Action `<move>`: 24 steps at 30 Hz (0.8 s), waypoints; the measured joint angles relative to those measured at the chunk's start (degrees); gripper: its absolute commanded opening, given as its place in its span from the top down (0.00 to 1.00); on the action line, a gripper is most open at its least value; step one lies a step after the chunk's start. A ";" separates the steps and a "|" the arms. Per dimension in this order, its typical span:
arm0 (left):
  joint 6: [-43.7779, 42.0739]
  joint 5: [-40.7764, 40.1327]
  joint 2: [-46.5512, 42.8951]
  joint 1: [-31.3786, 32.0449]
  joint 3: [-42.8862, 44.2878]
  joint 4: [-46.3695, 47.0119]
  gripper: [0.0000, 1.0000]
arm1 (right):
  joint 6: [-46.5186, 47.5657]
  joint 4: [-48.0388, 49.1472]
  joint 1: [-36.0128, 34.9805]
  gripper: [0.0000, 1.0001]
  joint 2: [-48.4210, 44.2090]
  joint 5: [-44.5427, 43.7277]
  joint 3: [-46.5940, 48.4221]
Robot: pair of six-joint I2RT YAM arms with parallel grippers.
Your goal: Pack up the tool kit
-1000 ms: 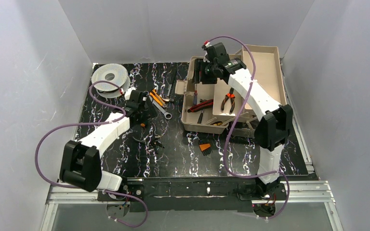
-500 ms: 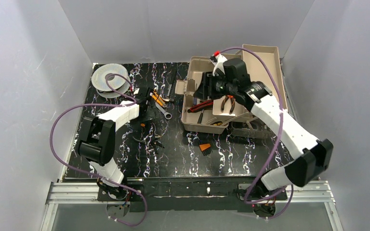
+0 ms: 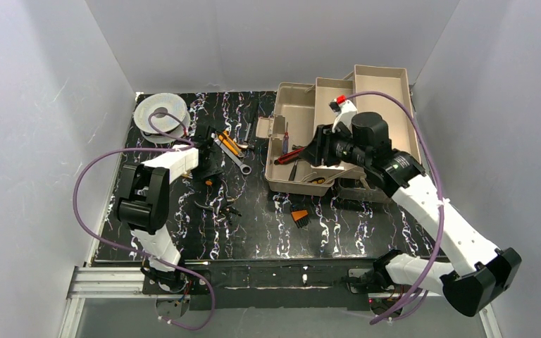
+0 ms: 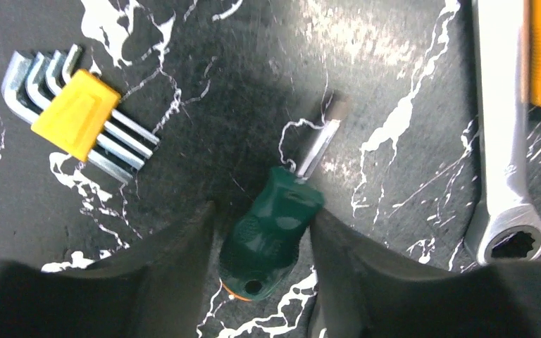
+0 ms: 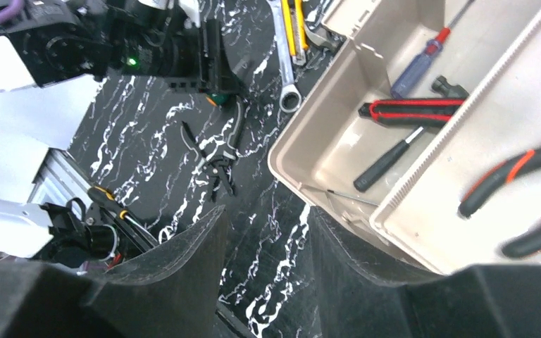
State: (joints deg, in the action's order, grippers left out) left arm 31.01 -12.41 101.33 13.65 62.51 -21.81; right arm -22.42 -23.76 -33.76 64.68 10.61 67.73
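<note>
**Left gripper (image 3: 208, 163) on a screwdriver, tool kit (image 3: 297, 116) far off**

Top view: the open tool kit lies at the table's (image 3: 253, 225) far right. The right gripper (image 3: 315, 151) hangs over its middle.
Left wrist: the jaws straddle a green screwdriver (image 4: 271, 225).
Right wrist: the jaws are half open and empty, with the kit just to the right.

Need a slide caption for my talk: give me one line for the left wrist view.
Left gripper straddling a green-handled screwdriver on the table, hex keys and a wrench alongside.

The wrench (image 4: 501, 127) runs off the top edge (left wrist view).
</note>
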 measured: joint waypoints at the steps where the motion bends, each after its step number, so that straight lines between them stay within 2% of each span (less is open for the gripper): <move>1: 0.26 0.93 -0.42 -0.63 -0.58 0.97 0.73 | 0.09 0.12 0.01 0.47 -1.10 -0.48 -0.95; 4: 1.29 3.61 -1.89 -2.22 -2.56 3.54 0.98 | 0.33 0.09 0.01 0.47 -4.94 -2.48 -4.15; 5: 1.59 4.45 -2.48 -2.65 -3.33 4.40 1.00 | 0.43 0.00 0.01 0.47 -6.27 -3.10 -5.06; 13: 3.71 6.17 -8.54 -2.63 -9.12 6.86 1.00 | 2.01 -0.05 0.01 0.47 -13.52 -7.76 -9.47; 21: 4.49 9.13 -26.55 1.90 -11.09 11.48 1.00 | 2.89 0.07 0.01 0.48 -13.85 -9.35 -10.04; 24: 4.34 11.97 -30.54 3.95 -9.73 13.78 1.00 | 2.93 0.06 0.01 0.48 -13.87 -9.40 -10.61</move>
State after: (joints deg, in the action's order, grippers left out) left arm 35.35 -0.43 70.79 17.60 52.78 -8.03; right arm -19.49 -23.70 -33.76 50.81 1.21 57.12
